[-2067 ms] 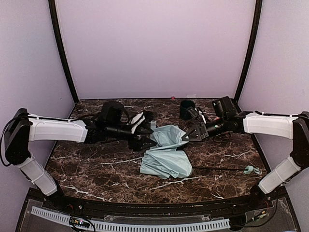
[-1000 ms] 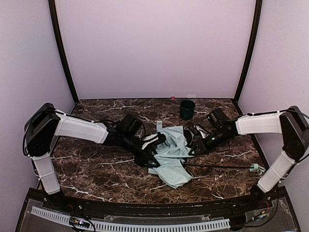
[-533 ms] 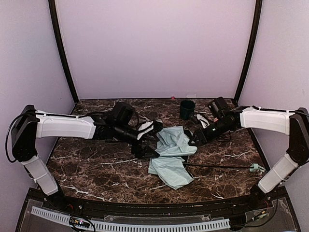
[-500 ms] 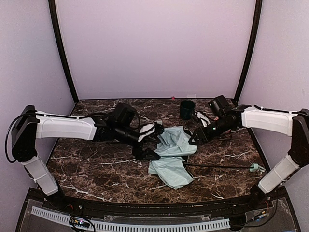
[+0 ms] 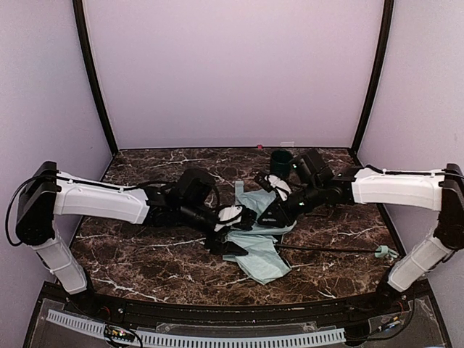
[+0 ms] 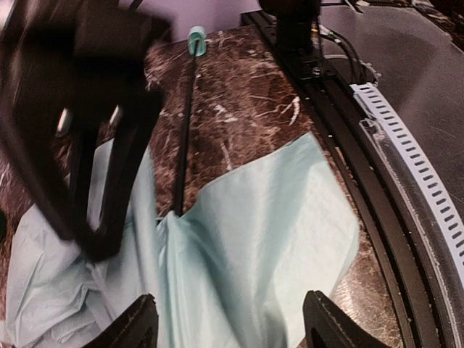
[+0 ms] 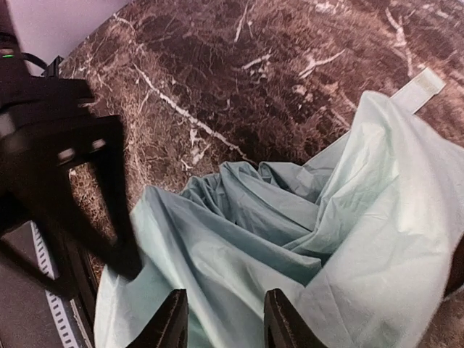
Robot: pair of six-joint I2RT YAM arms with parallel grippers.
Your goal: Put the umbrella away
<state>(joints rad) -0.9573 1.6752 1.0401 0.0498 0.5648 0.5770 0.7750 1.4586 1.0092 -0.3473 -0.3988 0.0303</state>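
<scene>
The umbrella's pale mint canopy [image 5: 262, 262] lies crumpled at the middle of the marble table. Its thin black shaft [image 5: 326, 251] runs right to the small mint handle [image 5: 375, 254]. My left gripper [image 5: 235, 230] is open at the canopy's left edge; in the left wrist view [image 6: 232, 326] its jaws straddle the fabric [image 6: 275, 225], with the shaft [image 6: 181, 138] and handle [image 6: 196, 40] beyond. My right gripper [image 5: 270, 210] is open low over the canopy's top; in the right wrist view [image 7: 226, 322] folds of fabric [image 7: 290, 239] lie under its jaws.
A dark green cup [image 5: 281, 163] stands at the back, just behind my right arm. A pale strap tab [image 7: 420, 85] sticks out from the canopy's far edge. Both grippers are close together over the fabric. Lilac walls enclose the table on three sides.
Both grippers have moved inward and down onto the canopy, the left from the left, the right from the right. The canopy lies almost as it did before. The shaft and handle stay put.
</scene>
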